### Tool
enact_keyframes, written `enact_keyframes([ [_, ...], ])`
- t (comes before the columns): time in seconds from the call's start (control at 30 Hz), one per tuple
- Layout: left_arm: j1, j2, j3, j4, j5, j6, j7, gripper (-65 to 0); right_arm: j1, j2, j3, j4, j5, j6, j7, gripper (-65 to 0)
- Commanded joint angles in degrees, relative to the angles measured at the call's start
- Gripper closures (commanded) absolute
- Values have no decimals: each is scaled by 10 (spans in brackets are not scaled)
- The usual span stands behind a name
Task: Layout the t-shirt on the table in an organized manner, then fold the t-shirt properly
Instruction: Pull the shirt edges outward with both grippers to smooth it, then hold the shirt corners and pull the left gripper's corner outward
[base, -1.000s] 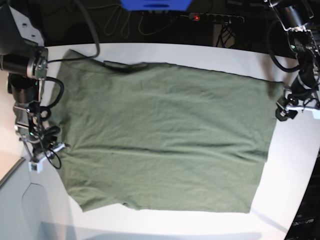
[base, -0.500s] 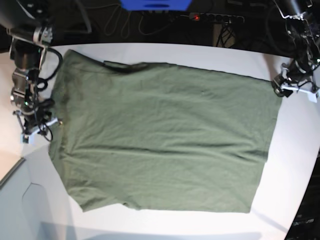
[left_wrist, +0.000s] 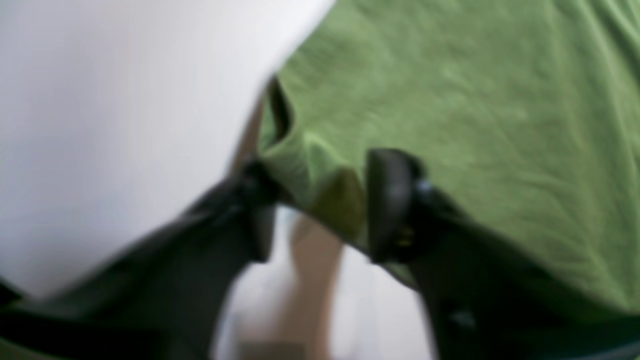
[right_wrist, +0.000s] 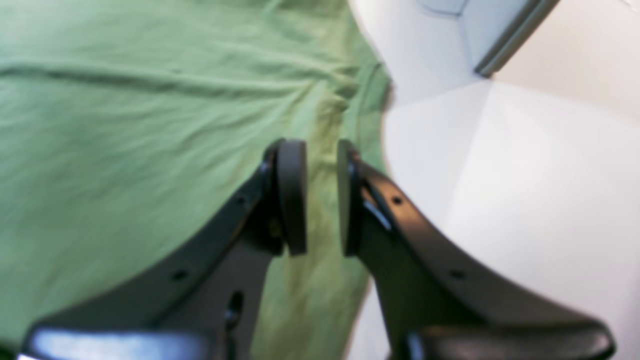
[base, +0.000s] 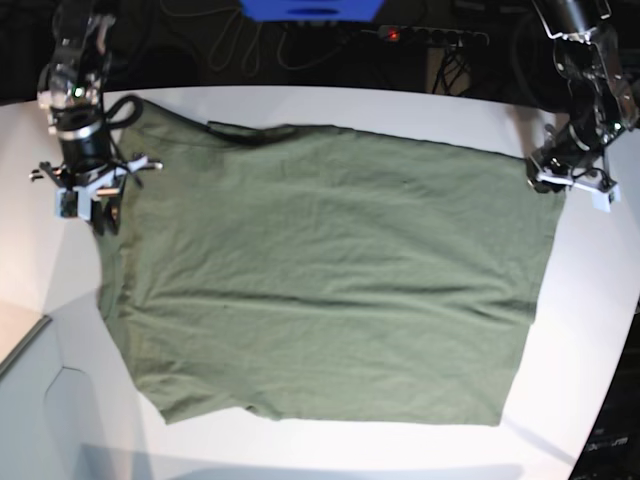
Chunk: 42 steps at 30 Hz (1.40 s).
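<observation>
T-shirt (base: 330, 275) flat on table (base: 580, 330); left gripper (left_wrist: 320, 205) seemingly pinching corner (blurred); right gripper (right_wrist: 321, 197) slightly parted, empty.

base: overhead, far | wrists: close, looking down | shared: t-shirt (base: 330, 280) edges on table (base: 560, 400)

One shirt, one table, two grippers

A single t-shirt (base: 330, 275) lies on the one table (base: 590, 330); two grippers show, the left gripper (base: 550, 180) and the right gripper (base: 100, 200). One power strip (base: 430, 36) behind.
</observation>
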Motion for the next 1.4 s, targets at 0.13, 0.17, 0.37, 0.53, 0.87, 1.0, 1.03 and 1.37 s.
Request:
enact_keyframes([
  [0.13, -4, -8, -3, 8, -5, -1, -4, -24, -73, -35, 5, 33, 4, 101, 12, -144],
  [0.17, -4, -8, -3, 8, -3, -1, -4, 0, -85, -36, 6, 32, 4, 121, 12, -172],
  [0.37, -4, -9, -3, 8, -2, -1, -3, -9, -131, -38, 6, 21, 4, 144, 15, -335],
  [0.53, -3, -9, -3, 8, -3, -2, -3, -9, -115, -38, 36, -38, 4, 143, 13, -383],
  [0.87, 3, -9, -3, 8, -7, -2, -3, -9, -92, -35, 58, -109, 2, 146, 13, -372],
  [1.0, 3, -9, -4, 8, -8, -2, -3, -9, -91, -35, 57, -109, 2, 146, 13, -201],
  [1.03, 3, -9, -4, 8, -8, -2, -2, -9, -90, -34, 60, -109, 2, 146, 13, -140],
  [1.37, 4, -9, -6, 10, -8, -2, 1, -9, -33, -20, 82, -69, 2, 146, 12, 0],
])
